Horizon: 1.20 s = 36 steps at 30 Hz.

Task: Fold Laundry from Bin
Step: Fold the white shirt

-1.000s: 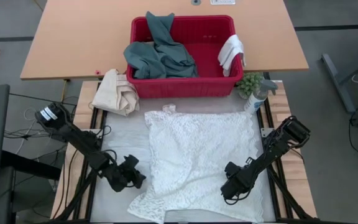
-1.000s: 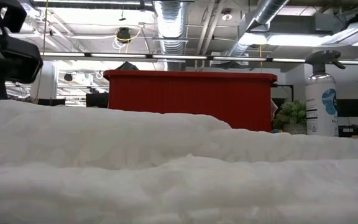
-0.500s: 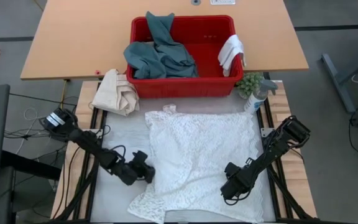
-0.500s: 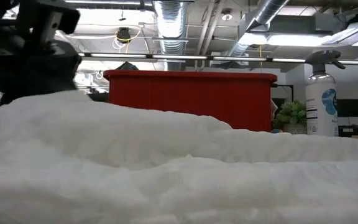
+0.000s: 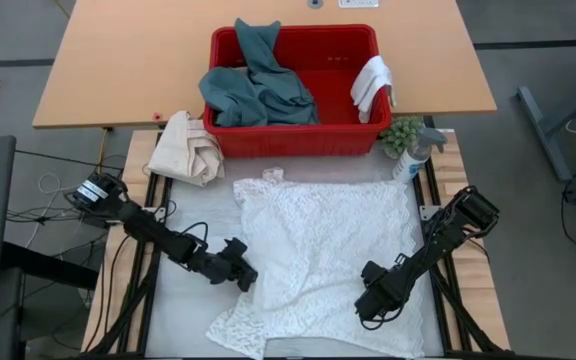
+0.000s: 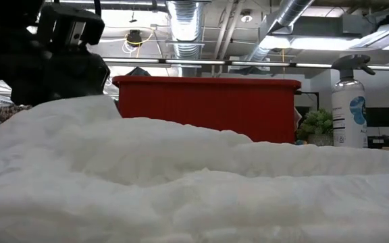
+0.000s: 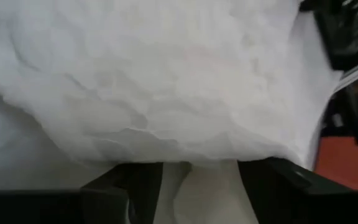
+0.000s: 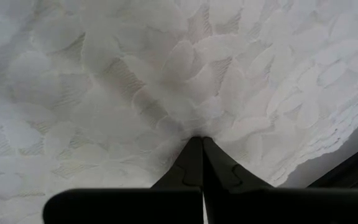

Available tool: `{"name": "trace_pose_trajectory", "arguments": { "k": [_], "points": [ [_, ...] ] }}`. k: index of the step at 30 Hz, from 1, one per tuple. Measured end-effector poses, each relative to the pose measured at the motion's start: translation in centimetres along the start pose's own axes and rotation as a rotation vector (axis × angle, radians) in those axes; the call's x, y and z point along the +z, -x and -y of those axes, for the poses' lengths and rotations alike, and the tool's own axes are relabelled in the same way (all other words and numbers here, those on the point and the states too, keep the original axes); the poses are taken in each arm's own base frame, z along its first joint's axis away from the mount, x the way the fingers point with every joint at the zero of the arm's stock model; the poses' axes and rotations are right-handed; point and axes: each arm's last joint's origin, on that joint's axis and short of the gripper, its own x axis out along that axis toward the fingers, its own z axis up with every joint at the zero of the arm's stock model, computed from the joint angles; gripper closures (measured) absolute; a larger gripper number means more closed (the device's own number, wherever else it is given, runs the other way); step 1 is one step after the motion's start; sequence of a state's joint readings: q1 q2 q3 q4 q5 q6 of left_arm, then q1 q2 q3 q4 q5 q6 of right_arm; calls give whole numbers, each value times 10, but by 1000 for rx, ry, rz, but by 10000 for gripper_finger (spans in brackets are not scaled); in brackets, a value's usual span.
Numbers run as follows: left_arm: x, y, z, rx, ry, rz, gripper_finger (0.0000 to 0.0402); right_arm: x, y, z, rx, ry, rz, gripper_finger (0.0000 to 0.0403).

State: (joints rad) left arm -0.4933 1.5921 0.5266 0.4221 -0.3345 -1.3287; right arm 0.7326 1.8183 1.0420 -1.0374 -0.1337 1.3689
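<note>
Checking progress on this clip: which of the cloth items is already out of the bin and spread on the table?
The white lace cloth, lying spread between both grippers. The teal-green garment and small white cloth sit in the red bin.

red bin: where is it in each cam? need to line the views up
High view: the red bin sits top centre, on the far side of the white lace cloth.
Low view: the red bin is mid-frame, its wall rising behind the white cloth.
Left wrist view: only an orange-red patch at one edge; cannot tell if it is the bin.
Right wrist view: not in it.
Shared landmark: the spray bottle beside the bin.
</note>
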Motion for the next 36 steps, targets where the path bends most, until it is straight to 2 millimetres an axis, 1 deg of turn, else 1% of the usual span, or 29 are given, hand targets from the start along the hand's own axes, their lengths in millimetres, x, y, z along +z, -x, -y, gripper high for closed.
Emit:
{"name": "trace_pose_trajectory", "arguments": {
  "k": [6,13,17,19,21,23,25,28,29,32,36],
  "points": [
    [1,-1,-2,8,-23,-61,203,0,0,0,0,12,2,385],
    [-5,0,-4,5,-44,-206,203,0,0,0,0,15,3,385],
    [-7,1,-4,-1,-49,-222,203,0,0,0,-1,15,7,385],
    [-6,1,-2,-18,-46,-224,211,0,0,0,-1,15,9,385],
    [-7,1,-2,-25,-48,-229,231,0,0,0,-2,15,9,385],
    [-7,1,-2,-18,-52,-235,260,0,0,0,-2,15,9,385],
    [-7,1,-2,-23,-65,-239,299,0,0,0,-2,15,9,385],
    [-7,1,-2,-31,-65,-246,374,0,0,0,-2,15,9,385],
    [-7,1,-1,-33,-45,-252,387,0,0,0,-2,15,9,385],
    [-9,2,-1,-38,5,-302,398,0,0,0,-2,15,10,385],
    [-13,13,7,-60,60,-342,401,0,0,0,-3,15,15,385]
  ]
}}
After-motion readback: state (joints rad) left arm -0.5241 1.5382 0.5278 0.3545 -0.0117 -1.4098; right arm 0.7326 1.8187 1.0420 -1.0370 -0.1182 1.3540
